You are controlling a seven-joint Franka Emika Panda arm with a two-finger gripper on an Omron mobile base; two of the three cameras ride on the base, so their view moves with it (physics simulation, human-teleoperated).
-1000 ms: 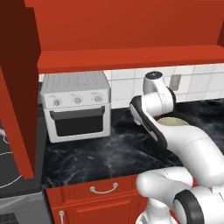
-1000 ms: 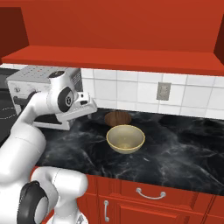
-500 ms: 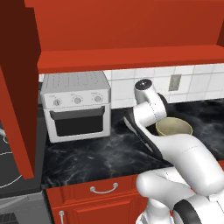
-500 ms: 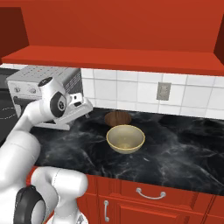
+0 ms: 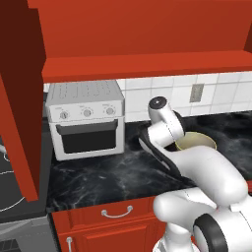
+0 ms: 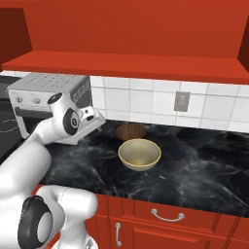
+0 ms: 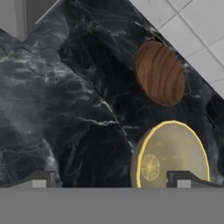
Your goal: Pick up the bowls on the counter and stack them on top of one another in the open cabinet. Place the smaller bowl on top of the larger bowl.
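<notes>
Left base view: the arm leans over the worktop [image 5: 108,177], hiding part of the larger bowl [image 5: 197,141].

Right base view: both bowls sit on the worktop, the smaller bowl [image 6: 131,131] just behind the larger, the cabinet [image 6: 126,65] shelf above.

Hand view: the gripper [image 7: 111,180] hangs wide and empty, one fingertip over the larger bowl's rim, probably lining up a grasp.

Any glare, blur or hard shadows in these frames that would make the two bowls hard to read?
Right base view: even rendered light, soft sheen on the counter, dark brown bowl dim against the black marble. Hand view: slightly soft, tan bowl rim glows bright, brown bowl grain clear. Left base view: arm hides part of the tan bowl.
</notes>
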